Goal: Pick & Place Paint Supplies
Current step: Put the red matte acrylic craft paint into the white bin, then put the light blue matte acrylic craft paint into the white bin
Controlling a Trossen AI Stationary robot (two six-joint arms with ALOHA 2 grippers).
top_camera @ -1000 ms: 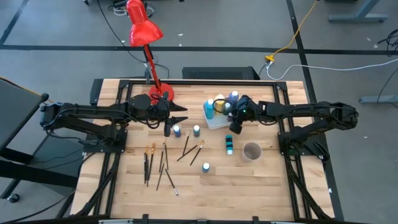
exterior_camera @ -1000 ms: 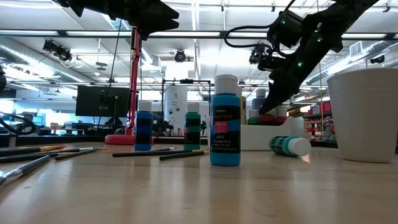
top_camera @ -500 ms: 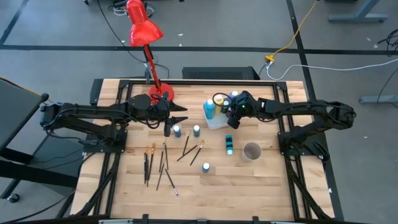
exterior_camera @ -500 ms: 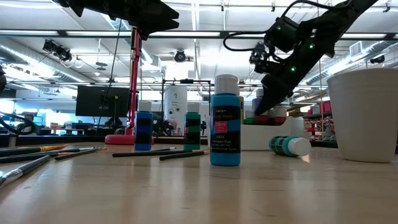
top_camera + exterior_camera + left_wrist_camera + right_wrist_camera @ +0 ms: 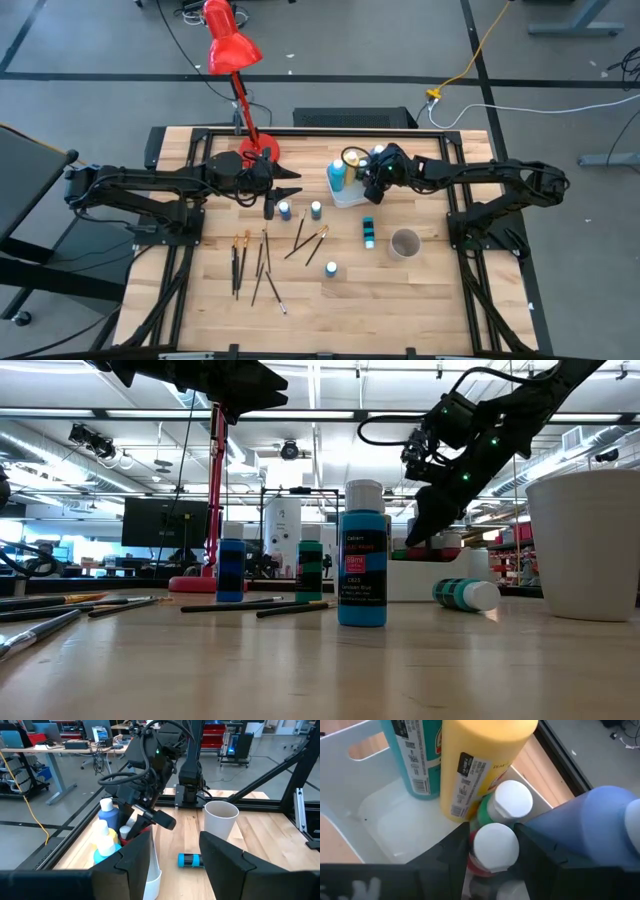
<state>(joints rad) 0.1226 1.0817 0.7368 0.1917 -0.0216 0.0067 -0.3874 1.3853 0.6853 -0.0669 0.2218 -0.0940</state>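
Observation:
My right gripper hangs over the white bin at the table's far side, shut on a small red paint bottle with a white cap. In the bin stand a tall yellow bottle, a teal one, a blue one and a green, white-capped one. My left gripper waits open above the table beside the red lamp's base. On the table stand three small bottles. A teal bottle lies on its side, and several brushes lie flat. My right gripper pinches the red bottle between its two fingers, one on either side just below the white cap. It comes from above, pointing down. The bottle stays upright, its red body low among the other bottles in the bin. Whether it stands on the bin's floor is hidden.
A white paper cup stands near the table's right side. The red desk lamp rises from its base at the far edge. Bare wood lies along the near edge.
My right gripper, carrying the red bottle, has moved a little toward the far edge, over the bin, and has stayed at about the same height.

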